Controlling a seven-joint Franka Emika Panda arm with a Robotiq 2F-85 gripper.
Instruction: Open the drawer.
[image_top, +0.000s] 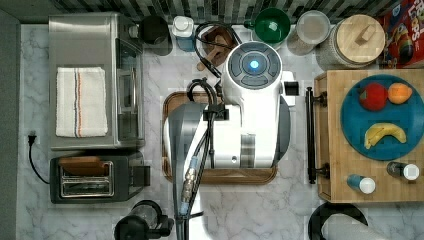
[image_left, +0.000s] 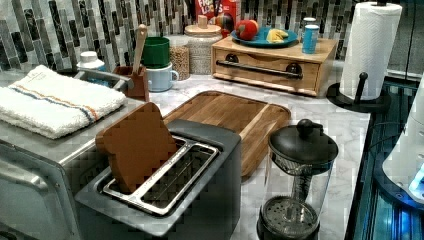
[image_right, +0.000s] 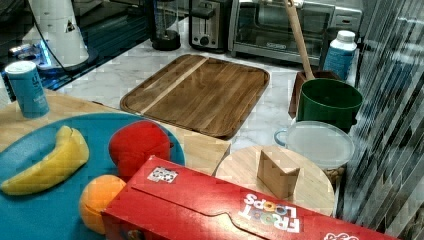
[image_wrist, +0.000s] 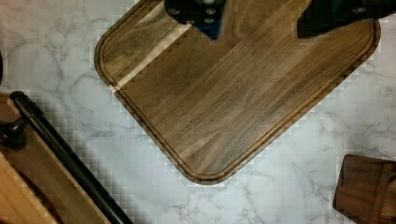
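light wooden drawer (image_left: 270, 62), black bar handle (image_left: 260, 69).

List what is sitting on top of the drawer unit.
On the drawer unit: a blue plate with a red fruit, an orange one and a banana, plus two small white-capped containers. Its closed front hides the inside.

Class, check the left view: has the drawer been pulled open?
No, the drawer front sits flush in its wooden box, its black bar handle untouched.
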